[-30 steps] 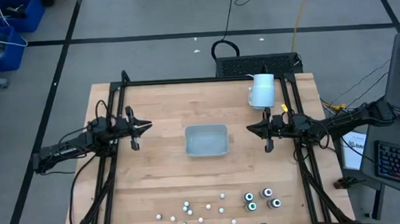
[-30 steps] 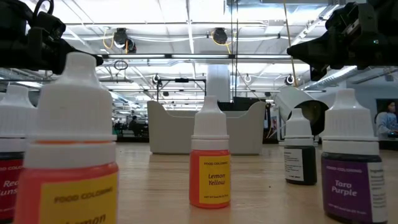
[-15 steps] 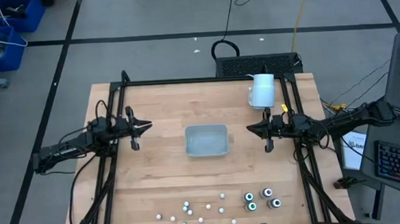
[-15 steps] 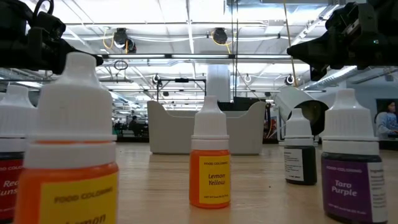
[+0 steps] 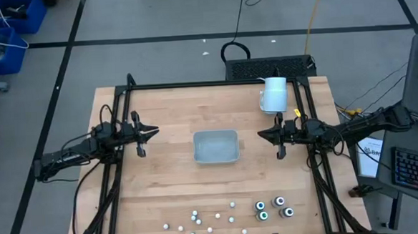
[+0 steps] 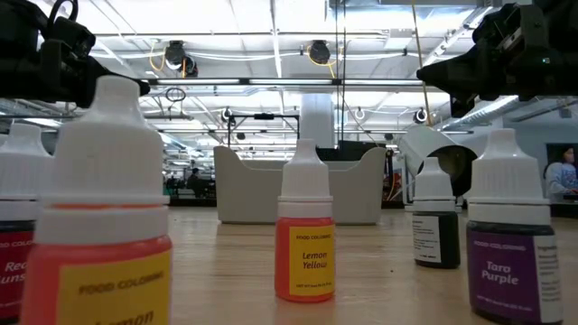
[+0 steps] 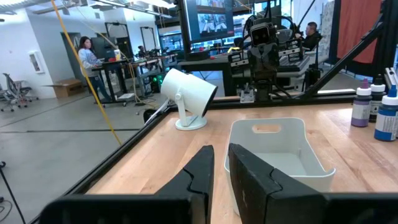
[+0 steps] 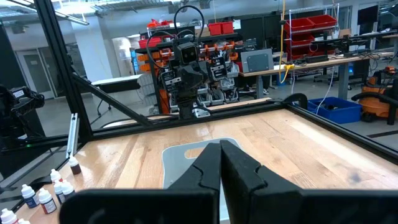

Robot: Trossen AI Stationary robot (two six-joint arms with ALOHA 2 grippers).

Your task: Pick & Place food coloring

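The food coloring stands along the table's near edge: several tiny white-capped bottles [image 5: 200,219] and a cluster of small dark jars [image 5: 274,208] to their right. In the low view the bottles fill the foreground, among them Lemon Yellow [image 6: 304,244] and Taro Purple [image 6: 510,248]. My left gripper [image 5: 154,132] hovers slightly open over the table's left side, well clear of them. My right gripper [image 5: 261,135] hovers shut on the right side, pointing toward the tray. Neither holds anything.
A pale grey rectangular tray [image 5: 215,147] sits at the table's middle between the two grippers. A large white cylinder [image 5: 273,94] stands on a base near the far right corner. A black frame [image 5: 193,85] borders the table. People show in the room behind.
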